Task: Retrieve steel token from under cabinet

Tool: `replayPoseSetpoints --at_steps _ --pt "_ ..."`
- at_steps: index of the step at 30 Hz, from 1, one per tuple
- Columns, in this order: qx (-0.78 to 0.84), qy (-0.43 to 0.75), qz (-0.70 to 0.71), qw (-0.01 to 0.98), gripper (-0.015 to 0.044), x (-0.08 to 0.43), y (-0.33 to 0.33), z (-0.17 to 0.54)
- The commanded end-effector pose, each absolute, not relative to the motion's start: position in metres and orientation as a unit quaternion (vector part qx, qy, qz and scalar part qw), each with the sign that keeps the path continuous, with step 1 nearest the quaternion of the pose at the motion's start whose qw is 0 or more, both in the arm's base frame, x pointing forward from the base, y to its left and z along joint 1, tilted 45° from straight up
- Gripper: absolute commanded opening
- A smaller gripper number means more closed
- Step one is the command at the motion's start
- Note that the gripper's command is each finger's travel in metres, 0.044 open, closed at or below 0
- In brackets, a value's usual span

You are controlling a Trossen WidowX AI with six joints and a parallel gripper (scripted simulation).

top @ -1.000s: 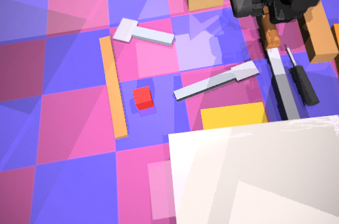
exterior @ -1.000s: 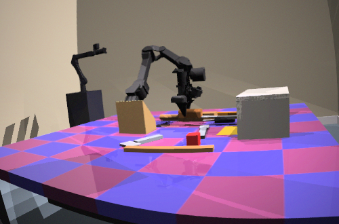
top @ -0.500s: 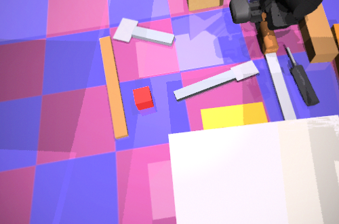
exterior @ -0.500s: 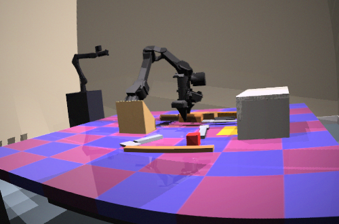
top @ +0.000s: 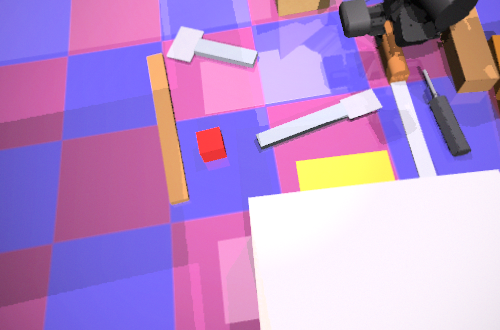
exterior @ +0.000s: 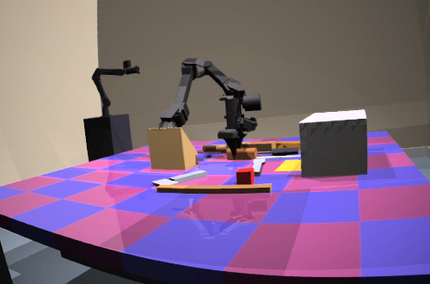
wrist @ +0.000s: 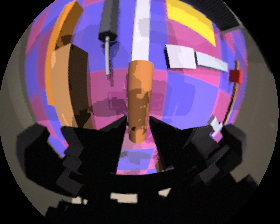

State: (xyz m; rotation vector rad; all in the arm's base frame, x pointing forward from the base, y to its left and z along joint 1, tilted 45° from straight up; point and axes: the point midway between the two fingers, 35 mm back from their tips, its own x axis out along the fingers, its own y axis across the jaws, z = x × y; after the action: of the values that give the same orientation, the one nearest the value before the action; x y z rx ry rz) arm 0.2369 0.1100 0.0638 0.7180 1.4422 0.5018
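The white cabinet (top: 375, 255) (exterior: 335, 151) stands beyond the yellow marked area (top: 345, 170) (exterior: 288, 165) (wrist: 192, 20). The steel token is not visible in any view. A long tool lies on the table, with an orange handle (top: 396, 60) (exterior: 247, 153) (wrist: 140, 85) and a flat pale blade (top: 415, 130) (wrist: 141, 30) pointing toward the cabinet side; its far end is hidden in the top view. My gripper (exterior: 234, 152) (wrist: 138, 118) is low over the handle's rear part, its fingers closed on it from either side.
A dark-handled screwdriver (top: 450, 125) (wrist: 108, 20) and a wooden block (top: 470, 55) (wrist: 62, 85) lie beside the tool. On the other side are two pale broad-headed tools (top: 305, 125) (top: 225, 52), a red cube (top: 211, 144) (exterior: 245, 175) and a wooden strip (top: 170, 140) (exterior: 215, 188).
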Motion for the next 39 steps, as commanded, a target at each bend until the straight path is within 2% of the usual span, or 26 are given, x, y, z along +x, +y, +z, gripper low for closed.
replayPoseSetpoints --at_steps 1,4,25,29,38,39 --pt "0.318 0.639 0.222 0.665 0.02 0.237 0.11 0.064" --pt "0.319 0.635 0.22 0.668 0.027 0.237 0.11 0.064" --pt "0.32 0.634 0.219 0.669 0.027 0.236 0.12 0.055" --pt "0.318 0.631 0.226 0.671 0.0165 0.239 0.12 0.059" --pt "0.318 0.631 0.226 0.671 0.0105 0.239 0.12 0.059" --pt "0.318 0.631 0.226 0.671 0.0079 0.239 0.12 0.059"
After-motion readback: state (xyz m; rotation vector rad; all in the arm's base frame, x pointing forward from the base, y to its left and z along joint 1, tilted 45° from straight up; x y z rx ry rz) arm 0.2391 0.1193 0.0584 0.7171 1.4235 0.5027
